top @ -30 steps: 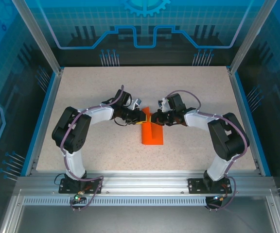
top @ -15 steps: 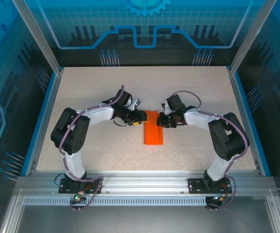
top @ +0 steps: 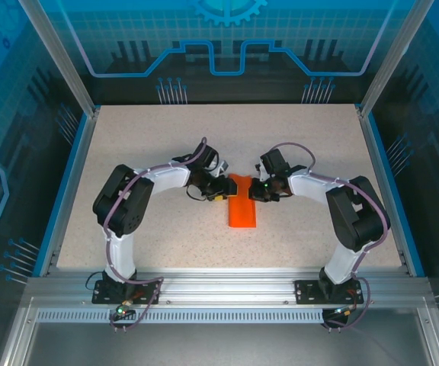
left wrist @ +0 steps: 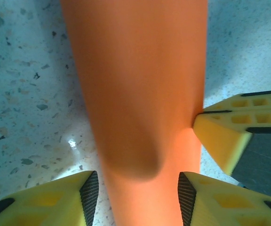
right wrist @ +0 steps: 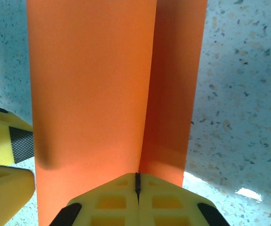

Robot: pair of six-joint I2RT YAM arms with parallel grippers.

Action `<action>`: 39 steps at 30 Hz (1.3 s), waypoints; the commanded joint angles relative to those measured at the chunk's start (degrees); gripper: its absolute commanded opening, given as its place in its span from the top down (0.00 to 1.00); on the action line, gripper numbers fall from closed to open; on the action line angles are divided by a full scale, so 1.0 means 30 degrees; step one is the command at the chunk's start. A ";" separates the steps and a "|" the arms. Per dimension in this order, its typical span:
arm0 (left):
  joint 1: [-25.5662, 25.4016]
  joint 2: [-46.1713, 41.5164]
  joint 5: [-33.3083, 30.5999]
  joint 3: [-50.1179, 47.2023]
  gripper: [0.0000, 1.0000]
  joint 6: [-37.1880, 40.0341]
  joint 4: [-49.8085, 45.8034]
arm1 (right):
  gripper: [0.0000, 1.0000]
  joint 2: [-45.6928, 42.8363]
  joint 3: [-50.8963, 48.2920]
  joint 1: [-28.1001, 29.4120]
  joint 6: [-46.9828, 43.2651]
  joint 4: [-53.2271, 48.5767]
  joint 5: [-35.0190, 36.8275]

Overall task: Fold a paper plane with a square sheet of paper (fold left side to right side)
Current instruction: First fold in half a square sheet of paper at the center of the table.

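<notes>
Top view: the orange sheet, already folded to a narrow strip, lies mid-desk, with the left fingers and right fingers flanking its far half.

Left wrist: left fingers are about half open, straddling the strip and gripping nothing.

Right wrist: right fingers are closed tight at the flap's edge (pinching or just pressing, can't tell).

I'd pin that end and run the crease flat, slowly.

Plain bright orange paper; pale speckled table; yellow tool fingers, pads apparently black, ribbed.
</notes>
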 commanded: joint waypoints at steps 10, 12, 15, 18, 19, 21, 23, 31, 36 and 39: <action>-0.0594 0.1180 -0.1554 0.1463 0.54 0.0367 -0.2497 | 0.91 0.0515 0.0617 0.0353 -0.0485 -0.0906 0.0831; -0.0675 0.1350 -0.1714 0.1581 0.54 0.0460 -0.2697 | 0.90 0.0416 0.0541 0.0356 -0.0484 -0.0856 0.0904; -0.0741 0.1585 -0.1906 0.1735 0.54 0.0493 -0.2909 | 0.85 0.0038 0.0287 0.0351 -0.0405 -0.0419 0.1044; -0.0768 0.1766 -0.1963 0.1798 0.55 0.0434 -0.2941 | 0.79 -0.0542 0.0047 0.0333 -0.0370 -0.0054 0.1225; -0.0760 0.1799 -0.1966 0.1824 0.54 0.0405 -0.2941 | 0.77 -0.0789 -0.0013 0.0326 -0.0361 -0.0048 0.1403; -0.0772 0.1880 -0.1970 0.1858 0.54 0.0404 -0.2997 | 0.73 -0.1239 -0.0161 0.0325 -0.0352 -0.0146 0.1889; -0.0807 0.1939 -0.1967 0.1909 0.54 0.0404 -0.3068 | 0.69 -0.1753 -0.0313 0.0250 -0.0368 -0.0331 0.2527; -0.0931 0.2228 -0.2078 0.2233 0.54 0.0346 -0.3373 | 0.54 -0.4383 -0.1684 -0.0249 0.0198 -0.0160 0.4470; -0.1090 0.2487 -0.2171 0.2594 0.52 0.0344 -0.3675 | 0.44 -0.5744 -0.2616 -0.0549 0.0563 0.0247 0.4726; -0.1224 0.2727 -0.2260 0.2907 0.51 0.0402 -0.3962 | 0.41 -0.6329 -0.2837 -0.0670 0.0570 0.0165 0.4957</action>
